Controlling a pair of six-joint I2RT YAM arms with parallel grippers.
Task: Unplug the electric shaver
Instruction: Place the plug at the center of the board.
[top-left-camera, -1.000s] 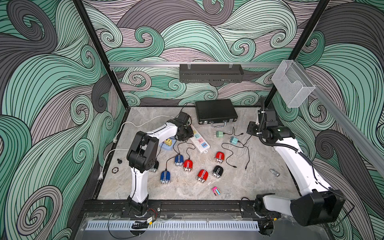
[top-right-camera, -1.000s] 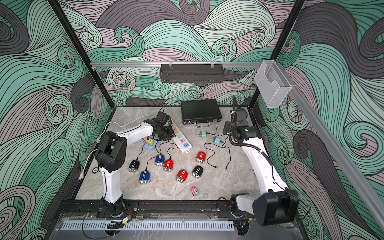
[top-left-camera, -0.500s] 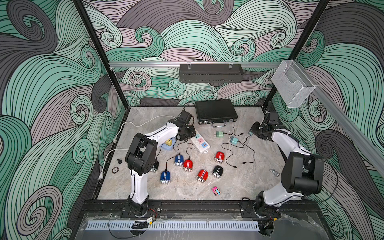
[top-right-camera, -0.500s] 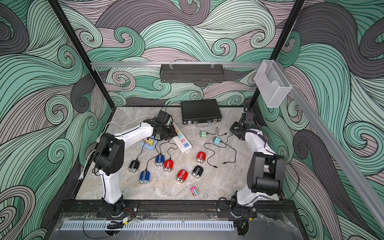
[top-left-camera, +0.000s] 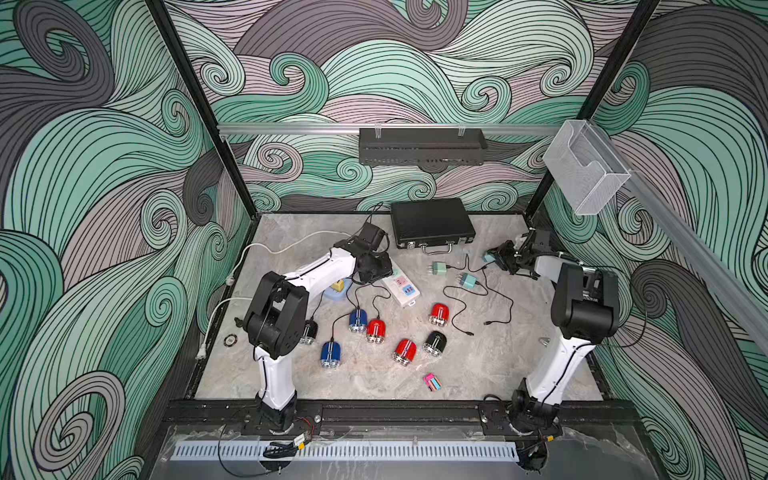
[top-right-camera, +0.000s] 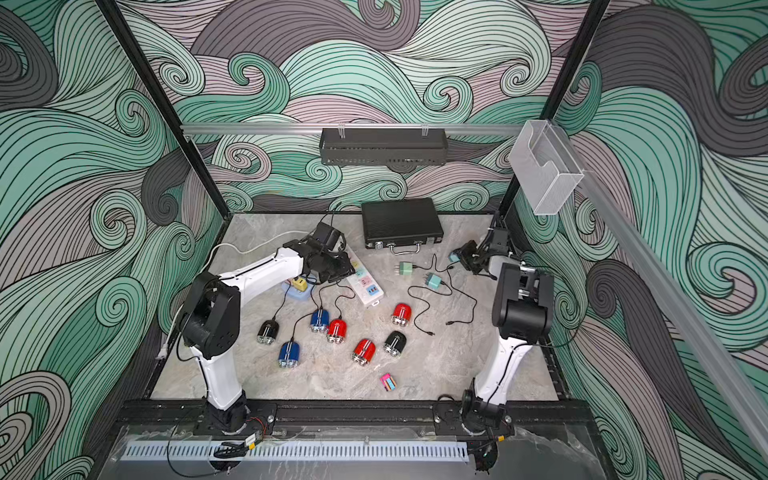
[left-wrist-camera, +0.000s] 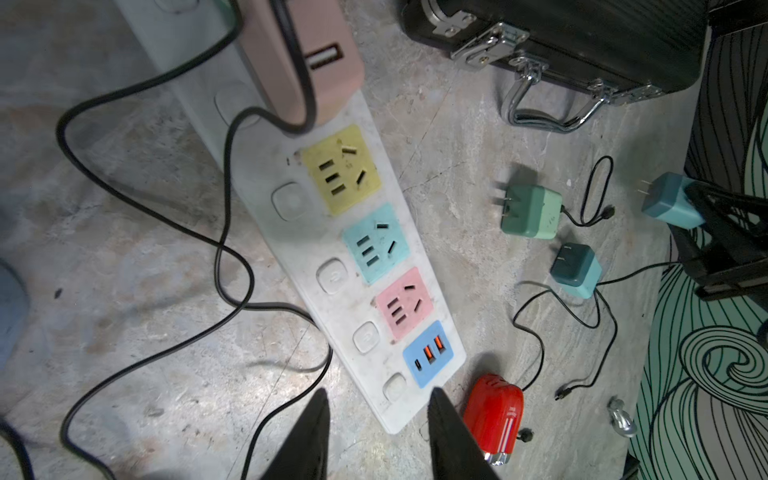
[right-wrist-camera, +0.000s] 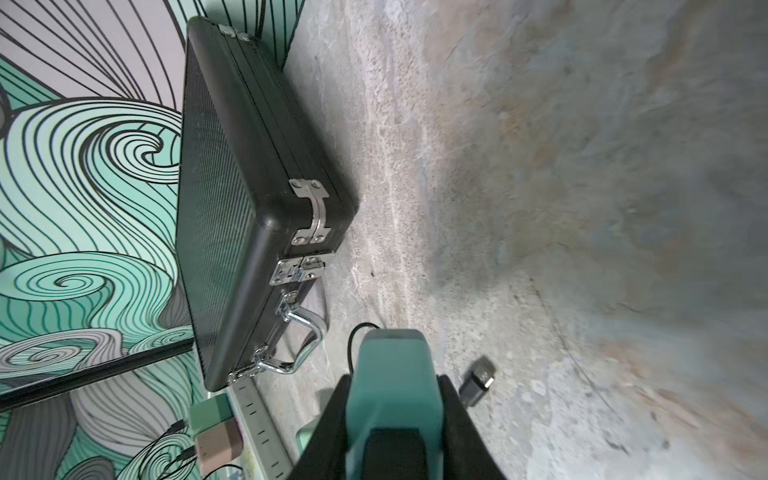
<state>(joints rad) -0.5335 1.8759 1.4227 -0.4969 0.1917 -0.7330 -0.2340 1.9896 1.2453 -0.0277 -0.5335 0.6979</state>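
Pinching a teal two-pronged adapter (right-wrist-camera: 392, 357), the right claw (right-wrist-camera: 395, 380) hovers; left claw (left-wrist-camera: 378, 392) spread.

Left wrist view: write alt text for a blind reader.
A long white power strip with yellow, teal and pink sockets crosses the marble tabletop, a pink adapter seated at one end. The left pincer hovers open over the other end.

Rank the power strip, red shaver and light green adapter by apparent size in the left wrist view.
1. power strip
2. red shaver and light green adapter: about equal; the adapter is nearer the camera.
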